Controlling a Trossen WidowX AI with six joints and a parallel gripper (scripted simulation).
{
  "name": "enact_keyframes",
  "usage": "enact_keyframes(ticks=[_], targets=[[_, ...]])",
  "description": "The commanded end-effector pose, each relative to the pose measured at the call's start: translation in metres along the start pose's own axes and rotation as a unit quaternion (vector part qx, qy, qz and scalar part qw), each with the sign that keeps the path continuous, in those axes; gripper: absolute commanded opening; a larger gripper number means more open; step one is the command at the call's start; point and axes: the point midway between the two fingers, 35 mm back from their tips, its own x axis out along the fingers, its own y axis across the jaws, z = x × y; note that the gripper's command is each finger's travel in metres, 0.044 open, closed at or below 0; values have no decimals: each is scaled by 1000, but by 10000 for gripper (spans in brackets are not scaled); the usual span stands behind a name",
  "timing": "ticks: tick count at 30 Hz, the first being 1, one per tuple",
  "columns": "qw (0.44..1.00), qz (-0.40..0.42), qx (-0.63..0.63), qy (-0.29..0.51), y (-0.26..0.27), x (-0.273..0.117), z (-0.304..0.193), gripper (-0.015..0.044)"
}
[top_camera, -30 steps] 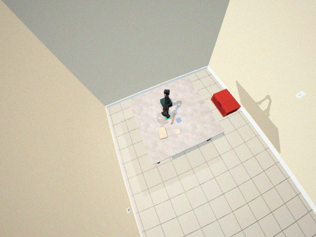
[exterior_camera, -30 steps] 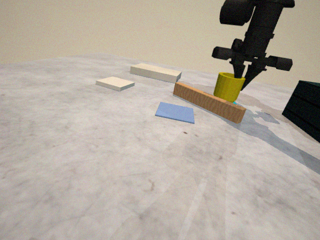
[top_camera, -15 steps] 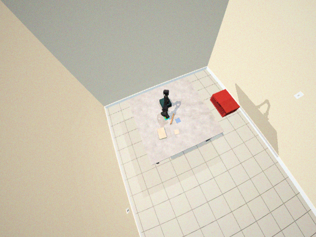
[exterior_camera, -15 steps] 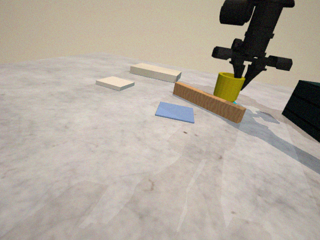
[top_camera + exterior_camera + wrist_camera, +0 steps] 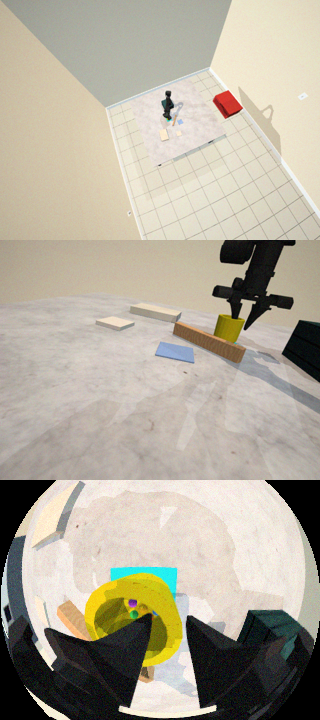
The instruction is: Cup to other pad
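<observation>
The yellow cup [image 5: 226,330] [image 5: 142,583] stands upright at the cyan pad [image 5: 119,574] [image 5: 168,120], which is mostly hidden under and behind it. A purple marble [image 5: 132,602], a green marble [image 5: 134,614] and parts of others show inside the cup. My gripper [image 5: 239,323] [image 5: 168,619] is partly open. One finger reaches into the cup's mouth and the other is outside, with the cup's wall loosely between them and a gap beside the outer finger. The blue pad [image 5: 175,352] [image 5: 180,121] lies bare on the other side of the wooden bar.
The wooden bar [image 5: 206,341] [image 5: 174,120] [image 5: 74,619] lies between the cup and the blue pad. A large cream block [image 5: 155,312] [image 5: 163,135] and a small cream block [image 5: 115,323] [image 5: 178,133] lie farther off. A dark box [image 5: 305,343] [image 5: 260,630] stands near the arm.
</observation>
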Motion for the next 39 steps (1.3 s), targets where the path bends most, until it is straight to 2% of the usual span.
enact_keyframes(ticks=[1, 34, 39], targets=[[1000, 3, 0, -2, 2, -6, 1, 146], [1000, 4, -2, -1, -2, -48, 1, 146], [1000, 0, 0, 0, -2, -43, 0, 278]])
